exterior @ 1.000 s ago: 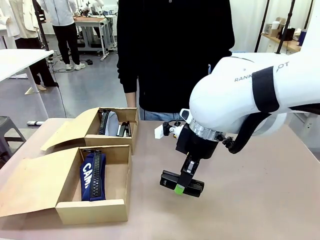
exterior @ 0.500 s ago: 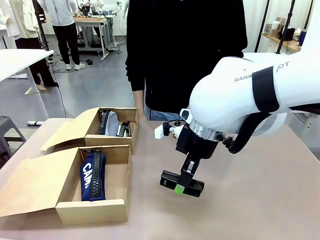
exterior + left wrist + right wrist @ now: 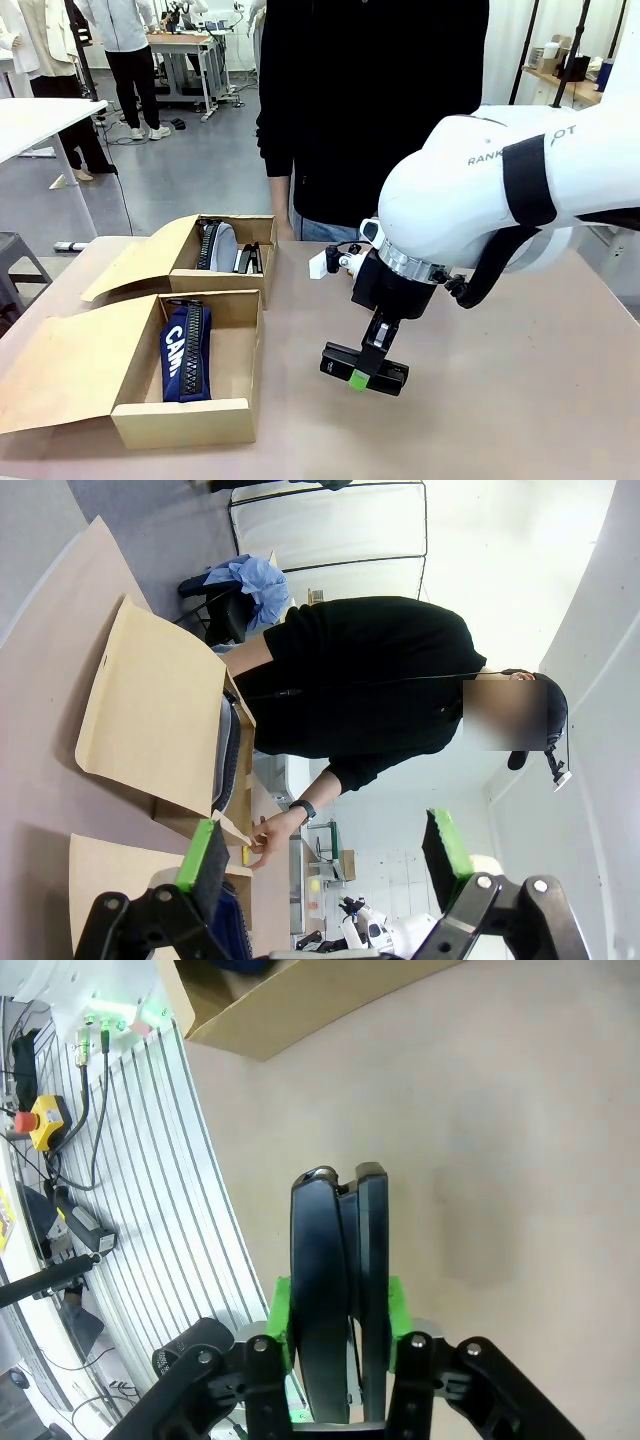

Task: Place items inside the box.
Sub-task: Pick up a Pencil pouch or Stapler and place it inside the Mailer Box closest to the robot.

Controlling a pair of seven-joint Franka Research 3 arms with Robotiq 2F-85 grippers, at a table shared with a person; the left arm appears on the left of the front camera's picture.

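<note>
Right gripper [image 3: 358, 378] part-closed, clamped on black stapler [image 3: 336, 360] at mid-length. Cardboard boxes [image 3: 180, 422] well apart, to its left. Left gripper [image 3: 325, 852] spread wide, empty.

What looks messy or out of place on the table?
Nothing looks spilled or broken. The black stapler is outside the boxes, but it isn't lost: the jaws of the right gripper clamp it over the bare table.

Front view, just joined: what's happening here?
The right gripper is shut on a black stapler, well above the tabletop, right of two open cardboard boxes. The near box holds a blue pencil case; the far box holds several dark items. The left gripper is open and holds nothing. A person in black stands at the far side.
</note>
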